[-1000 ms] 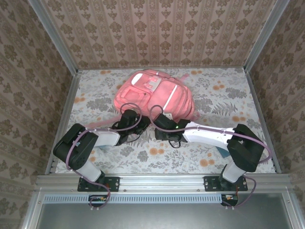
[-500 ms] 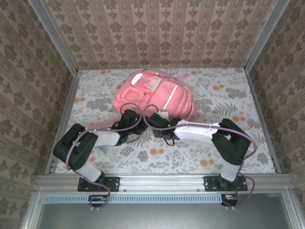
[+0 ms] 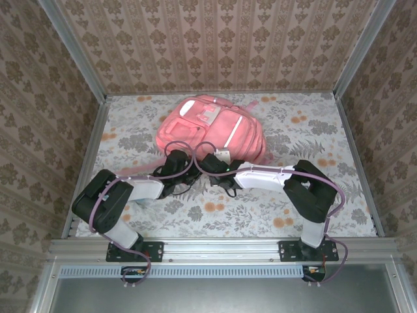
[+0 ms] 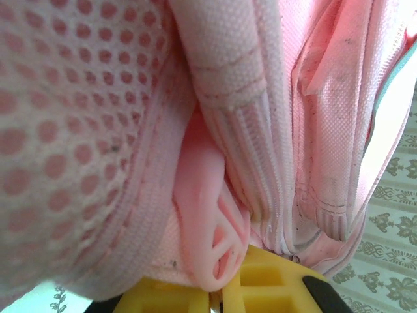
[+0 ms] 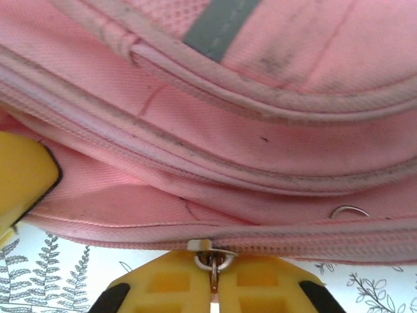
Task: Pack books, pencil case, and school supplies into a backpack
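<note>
The pink backpack (image 3: 210, 129) lies flat at the back middle of the table. My left gripper (image 3: 177, 160) is at its near left edge. In the left wrist view that gripper (image 4: 221, 297) is shut on a soft pink rubbery tab (image 4: 210, 228) of the backpack (image 4: 98, 130). My right gripper (image 3: 214, 163) is at the near edge just to the right. In the right wrist view it (image 5: 212, 279) is shut on the metal zipper pull (image 5: 212, 262) under the closed zip of the backpack (image 5: 260, 130). The books, pencil case and school supplies are out of view.
The floral tablecloth (image 3: 293, 130) lies bare to the right of the backpack and along the near edge. Wallpapered walls (image 3: 39, 98) close in the left, back and right sides. A yellow finger (image 5: 19, 176) sits at the left edge of the right wrist view.
My right arm has moved in to the backpack's near edge and its jaws have closed on the zipper pull. The left arm has stayed put, still shut.
</note>
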Available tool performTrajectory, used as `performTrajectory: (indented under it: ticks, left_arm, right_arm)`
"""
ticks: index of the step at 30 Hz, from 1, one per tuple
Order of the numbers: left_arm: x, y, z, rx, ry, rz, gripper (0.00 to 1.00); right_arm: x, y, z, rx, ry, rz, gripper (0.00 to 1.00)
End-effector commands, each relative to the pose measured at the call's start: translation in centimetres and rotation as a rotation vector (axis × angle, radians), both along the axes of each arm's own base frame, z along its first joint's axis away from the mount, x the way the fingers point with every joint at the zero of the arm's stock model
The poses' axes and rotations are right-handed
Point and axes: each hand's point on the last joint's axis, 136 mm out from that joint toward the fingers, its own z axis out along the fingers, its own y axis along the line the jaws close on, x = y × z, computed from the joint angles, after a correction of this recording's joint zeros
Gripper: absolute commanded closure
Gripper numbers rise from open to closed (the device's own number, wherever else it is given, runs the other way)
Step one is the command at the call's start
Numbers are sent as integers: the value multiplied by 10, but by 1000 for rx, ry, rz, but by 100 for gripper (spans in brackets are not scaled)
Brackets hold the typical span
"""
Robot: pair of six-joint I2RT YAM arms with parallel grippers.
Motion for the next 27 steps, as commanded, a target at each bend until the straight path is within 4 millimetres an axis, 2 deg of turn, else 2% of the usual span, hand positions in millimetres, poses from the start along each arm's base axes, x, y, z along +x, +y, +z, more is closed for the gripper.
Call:
performTrajectory:
  ticks: [1,4,7,14,17,19,21,24,27]
  left_arm:
    - [7,-5,23,4,-68,-21,95]
    - [9,5,17,49,-62,-9,100]
    - [11,14,10,92,-58,-9,100]
    - [17,26,6,142,-61,-13,100]
    - [21,27,8,170,-71,-29,100]
    - [25,26,9,190,-87,-52,100]
    - [32,25,13,209,-105,-75,100]
    - [44,31,16,271,-123,-96,100]
    - [58,37,20,328,-153,-127,100]
  right_arm:
    - [-1,-24,10,-92,-20,-35,96]
    - [-10,-42,13,-121,-12,-33,96]
    - [-15,-57,17,-133,-12,5,96]
    - [-7,-111,23,-162,20,-40,96]
    - [-1,-126,31,-144,20,-74,98]
    - [-1,-121,37,-120,16,-54,100]
    - [-10,-112,36,-81,58,-16,100]
    - [-23,-87,35,1,103,73,100]
    - [-35,-50,38,136,131,179,100]
